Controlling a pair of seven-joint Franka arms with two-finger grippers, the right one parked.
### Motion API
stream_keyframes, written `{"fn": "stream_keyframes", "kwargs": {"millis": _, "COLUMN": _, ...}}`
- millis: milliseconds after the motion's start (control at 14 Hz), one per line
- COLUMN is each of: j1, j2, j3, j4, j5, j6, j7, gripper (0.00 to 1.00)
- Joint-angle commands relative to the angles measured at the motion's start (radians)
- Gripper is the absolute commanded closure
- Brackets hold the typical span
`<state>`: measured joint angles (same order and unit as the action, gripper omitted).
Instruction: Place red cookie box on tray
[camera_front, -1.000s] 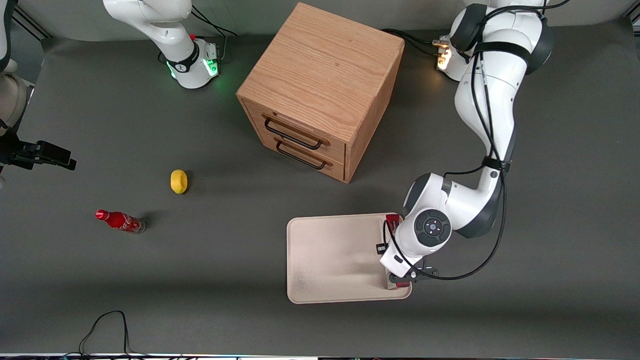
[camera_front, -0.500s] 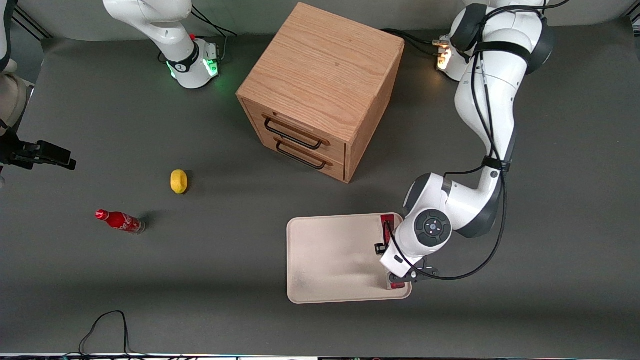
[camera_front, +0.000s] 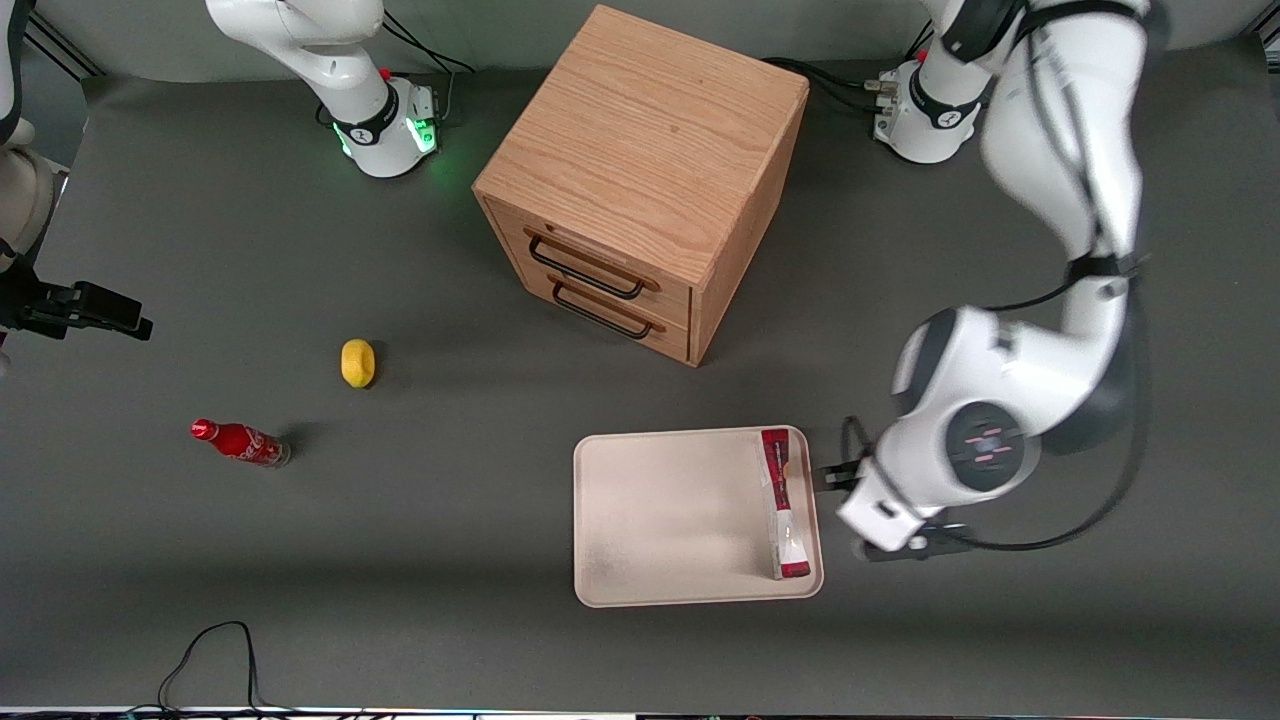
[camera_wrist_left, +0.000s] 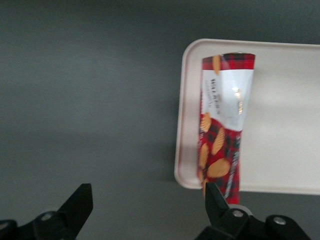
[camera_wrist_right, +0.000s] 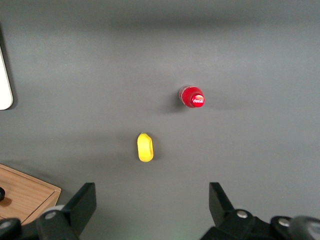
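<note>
Red cookie box (camera_front: 782, 502): lying on the tray (camera_front: 670, 520), lower centre-right of the front view, along the rim nearest the working arm; no longer held. Gripper (camera_front: 838, 478): fingers (camera_wrist_left: 80, 202) apart, empty, now withdrawn from above the box to over bare counter (camera_front: 400, 560) just beside the tray. Placement appears complete.
</note>
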<state>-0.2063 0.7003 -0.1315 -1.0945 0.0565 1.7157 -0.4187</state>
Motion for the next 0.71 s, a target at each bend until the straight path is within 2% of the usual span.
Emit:
{"fn": "stream_keyframes", "kwargs": {"millis": 0, "j1": 0.077, "j2": -0.267, "j3": 0.001, "j4": -0.311, "j5": -0.017, "j6": 0.018, "j7": 0.081, "gripper": 0.0}}
{"fn": "stream_keyframes", "kwargs": {"millis": 357, "j1": 0.205, "j2": -0.525, "j3": 0.01, "j4": -0.582, "j5": 0.005, "j6": -0.022, "j7": 0.167, "gripper": 0.0}}
{"fn": "stream_keyframes", "kwargs": {"millis": 643, "j1": 0.261, "j2": -0.628, "j3": 0.03, "j4": -0.637, "j5": 0.005, "j6": -0.037, "j7": 0.19, "gripper": 0.0}}
